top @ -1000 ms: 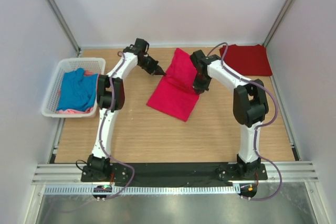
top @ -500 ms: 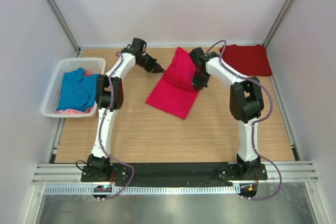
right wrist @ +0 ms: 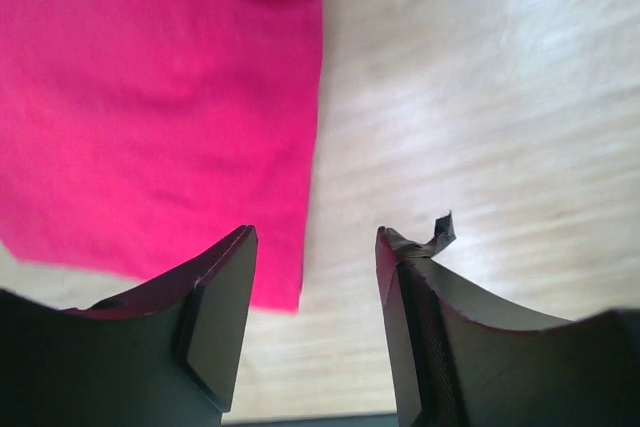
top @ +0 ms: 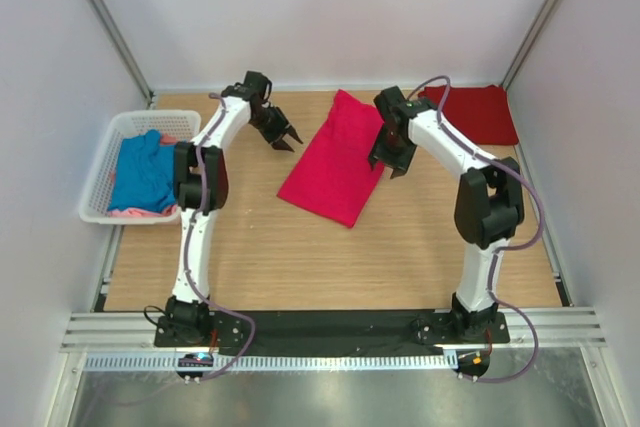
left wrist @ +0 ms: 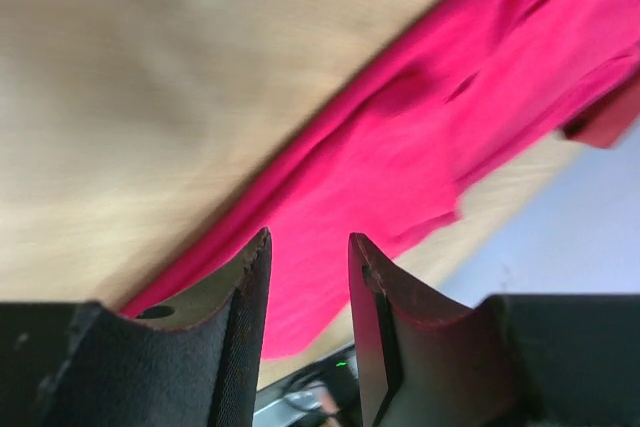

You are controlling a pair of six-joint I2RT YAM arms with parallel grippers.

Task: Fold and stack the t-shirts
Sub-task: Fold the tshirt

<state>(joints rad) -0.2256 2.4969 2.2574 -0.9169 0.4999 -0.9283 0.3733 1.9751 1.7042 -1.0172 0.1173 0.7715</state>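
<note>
Both arms have drawn back off the folded pinkish-red t-shirt point(top: 335, 162) in the middle of the bench point(top: 400, 257). The left tool point(top: 283, 137) now hangs beside its left edge and the right tool point(top: 392, 165) at its right edge, both spread open and empty. A finger catching an edge could undo the fold. Only the overhead view shows the dark red t-shirt point(top: 470, 112) at the far right corner. The right wrist view shows the cloth's edge lying under its open fingers.

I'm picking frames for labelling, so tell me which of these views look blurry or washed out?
Top external view: sharp and evenly lit, soft shadows only. Left wrist view: table grain smeared, pinkish-red t-shirt soft, left end effector crisp. Right wrist view: mild blur, pale glare on the table at upper right, right end effector sharp.
</note>
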